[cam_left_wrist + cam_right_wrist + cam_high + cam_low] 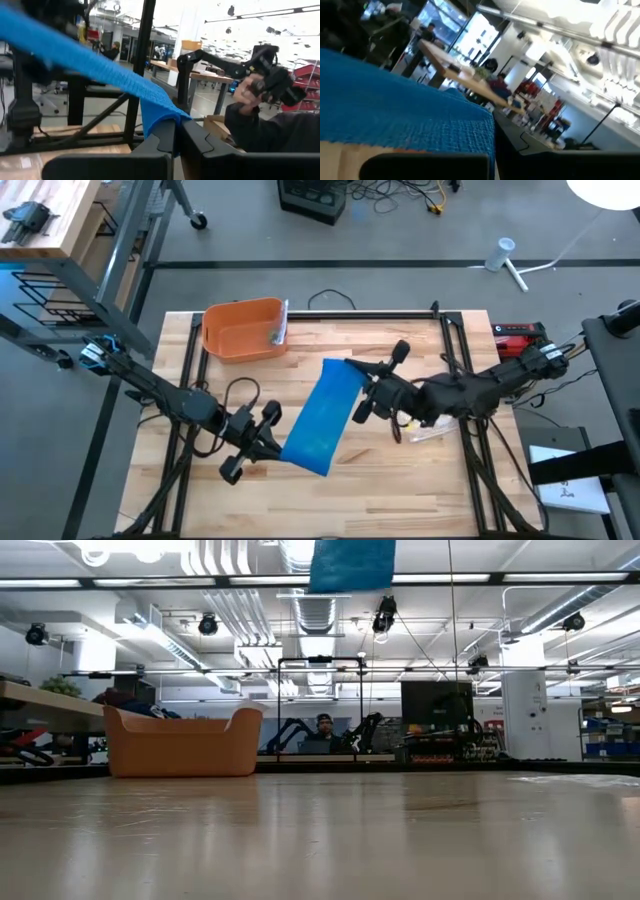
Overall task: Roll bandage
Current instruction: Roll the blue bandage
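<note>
Both arms reach toward the table's middle and hold one blue bandage (322, 418) stretched between them, lifted above the wooden table (400, 480). The left gripper (262, 442) is clenched on the strip's near-left end, its fingers (162, 142) pinching the blue cloth. The right gripper (365, 385) is clenched on the far-right end. One orange bin (243, 330) sits at the table's far left, well apart from the bandage. Just on the near side of the right arm lies a small clear packet (432, 432). A person (322, 730) sits in the room beyond the table.
</note>
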